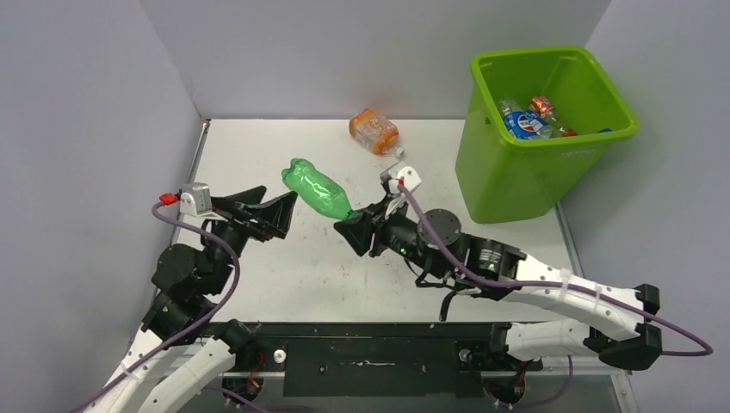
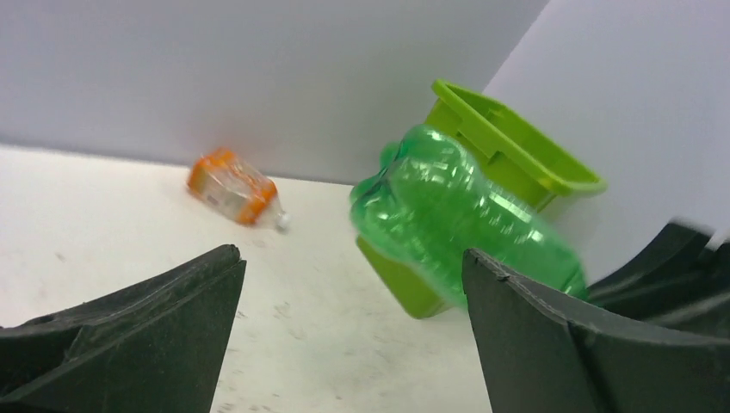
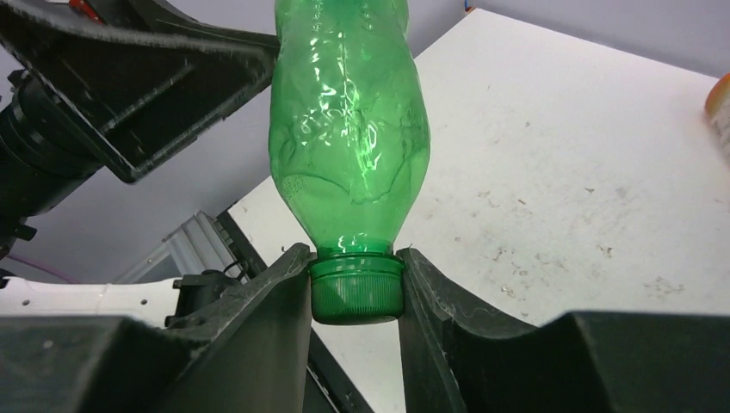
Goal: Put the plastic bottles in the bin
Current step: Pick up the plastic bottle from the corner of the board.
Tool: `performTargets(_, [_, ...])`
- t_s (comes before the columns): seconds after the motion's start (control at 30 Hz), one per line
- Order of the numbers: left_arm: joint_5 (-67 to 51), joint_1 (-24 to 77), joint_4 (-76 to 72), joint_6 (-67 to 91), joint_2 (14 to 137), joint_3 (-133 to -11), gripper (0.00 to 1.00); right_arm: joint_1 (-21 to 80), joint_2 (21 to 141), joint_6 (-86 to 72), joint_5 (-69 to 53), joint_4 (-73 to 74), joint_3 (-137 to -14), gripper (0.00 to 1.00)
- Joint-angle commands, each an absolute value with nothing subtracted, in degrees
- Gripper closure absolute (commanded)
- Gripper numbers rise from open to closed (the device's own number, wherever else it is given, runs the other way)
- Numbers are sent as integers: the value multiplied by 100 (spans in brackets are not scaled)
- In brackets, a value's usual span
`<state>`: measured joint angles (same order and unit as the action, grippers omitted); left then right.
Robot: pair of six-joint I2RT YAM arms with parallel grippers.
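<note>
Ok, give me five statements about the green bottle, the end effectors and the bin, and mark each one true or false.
1. The right end effector is shut on the cap of the green bottle. True.
2. The left end effector is clamped on the green bottle. False: its jaws stand wide open.
3. The bin holds nothing. False: several bottles lie inside it.
4. An orange bottle lies on the table near the back wall. True.
5. The green bottle lies flat on the table. False: it is held up off the table by its cap.
</note>
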<state>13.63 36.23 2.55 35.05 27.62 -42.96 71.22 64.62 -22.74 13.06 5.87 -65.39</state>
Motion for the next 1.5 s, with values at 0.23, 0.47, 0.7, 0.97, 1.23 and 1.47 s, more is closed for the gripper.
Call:
performTargets(0.23, [-2197, 3646, 2029, -3014, 3140, -5244, 4, 7017, 6580, -2215, 1156, 5389, -9055, 95])
performTargets(0.47, [-1766, 4482, 2180, -4235, 3640, -5463, 4, 6762, 7026, -2217, 288, 5697, -9298, 95])
performTargets(0.7, [-88, 6111, 2253, -5036, 4059, -5277, 4, 6660, 7401, -2129, -212, 5580, -9506, 95])
performTargets(0.97, [770, 6434, 1849, -5185, 4288, -4965, 0, 6636, 7517, -2109, -339, 5671, -9834, 95])
performTargets(1.23, [1179, 6434, 1284, -5031, 4397, -4791, 12, 6634, 7463, -2124, -294, 5838, -10006, 95])
performTargets(1.47, [1111, 6434, 741, -4306, 4406, -4729, 67, 6711, 7140, -2162, -55, 5114, -9606, 92])
